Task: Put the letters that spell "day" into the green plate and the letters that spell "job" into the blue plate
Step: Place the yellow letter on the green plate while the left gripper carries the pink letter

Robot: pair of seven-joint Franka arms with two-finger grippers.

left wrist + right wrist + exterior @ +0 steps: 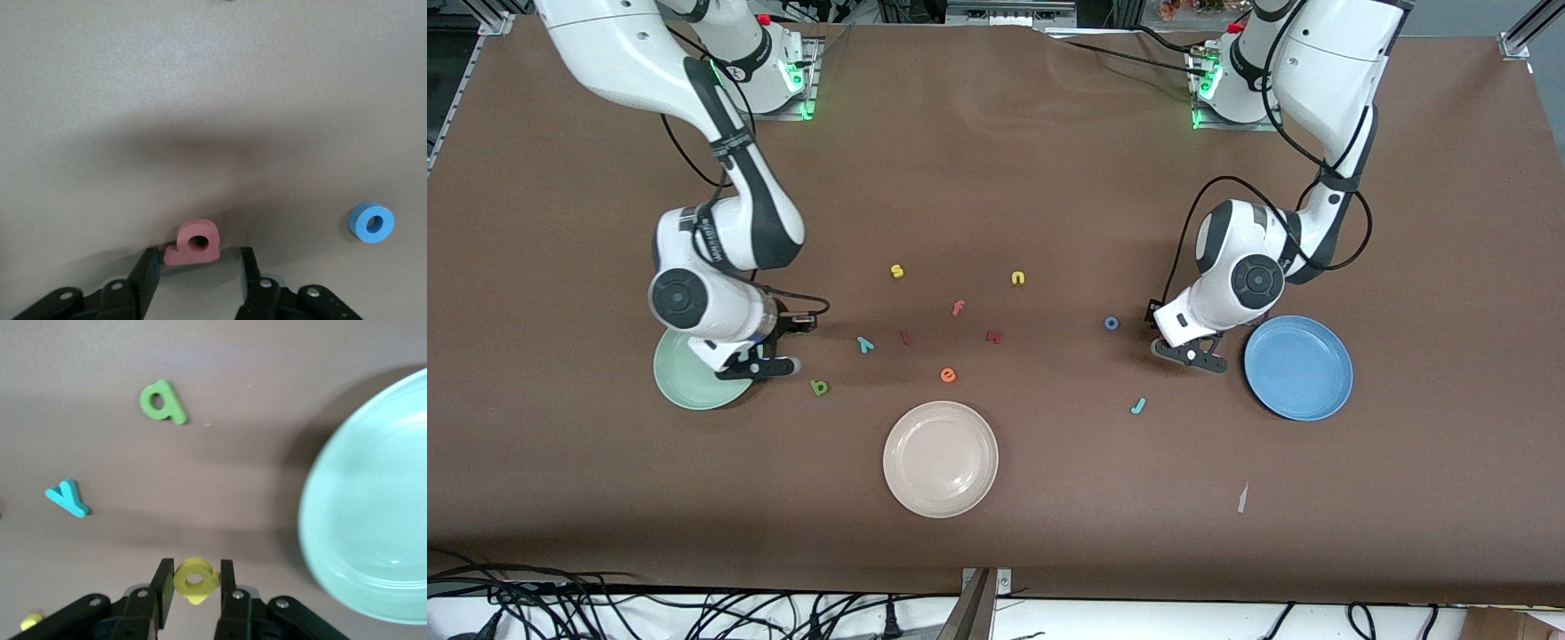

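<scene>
My right gripper point(195, 581) is shut on the yellow d point(193, 577), held above the table beside the pale green plate point(373, 520). The dark green a point(162, 402) and the teal y point(67, 499) lie flat on the table close by. My left gripper point(197, 270) is down at the table next to the blue plate point(1298, 367). Its fingers point(143, 277) stand open on either side of the coral-red b point(193, 242), with a gap on each side. The blue o point(371, 222) lies beside it. The teal j point(1137, 406) lies nearer the front camera.
A cream-white plate point(940, 459) sits mid-table near the front edge. Loose letters lie in the middle: yellow s point(897, 271), yellow n point(1017, 278), orange f point(958, 308), orange e point(948, 375) and two dark red ones point(994, 336). A white scrap point(1242, 498) lies near the front.
</scene>
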